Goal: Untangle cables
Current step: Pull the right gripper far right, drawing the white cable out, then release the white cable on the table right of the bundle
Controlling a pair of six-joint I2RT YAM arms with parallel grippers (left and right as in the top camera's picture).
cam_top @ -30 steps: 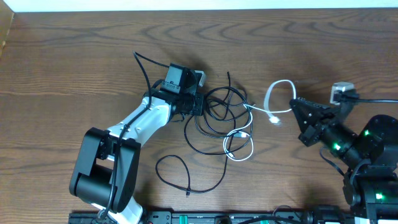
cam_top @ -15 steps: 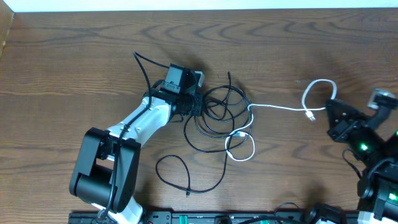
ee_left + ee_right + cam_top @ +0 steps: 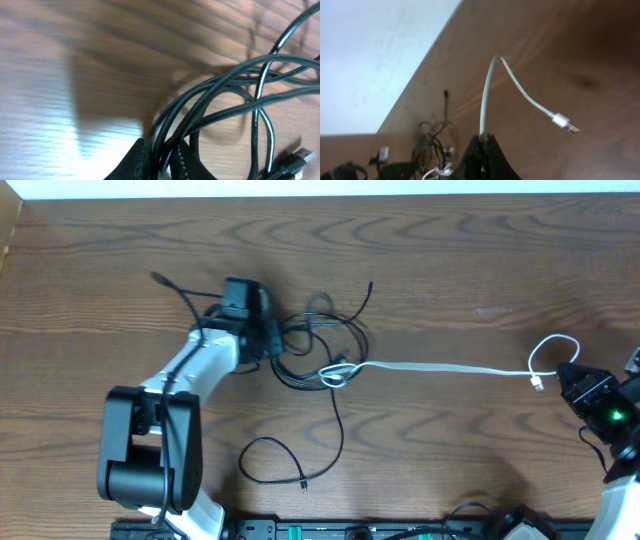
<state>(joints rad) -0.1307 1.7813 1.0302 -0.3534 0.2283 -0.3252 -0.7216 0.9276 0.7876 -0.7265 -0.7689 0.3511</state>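
Note:
A bundle of black cables (image 3: 320, 350) lies left of the table's middle. My left gripper (image 3: 268, 340) is shut on several black strands at the bundle's left side; in the left wrist view they pass between my fingers (image 3: 161, 159). The white cable (image 3: 440, 368) runs taut from a knot in the bundle (image 3: 335, 373) to my right gripper (image 3: 572, 377) at the far right, which is shut on it near its plug end (image 3: 564, 121). The right wrist view shows the white cable rising from the closed jaws (image 3: 482, 141). One black cable loops loose at the front (image 3: 290, 455).
The wooden table's back edge meets a white wall (image 3: 300, 188). A black strand with a plug (image 3: 366, 292) sticks out behind the bundle. A USB plug (image 3: 295, 159) lies beside the strands in the left wrist view.
My right gripper has pulled the white cable far to the right, drawing it straight. My left gripper has moved left with the black bundle, which has tightened and shifted left.

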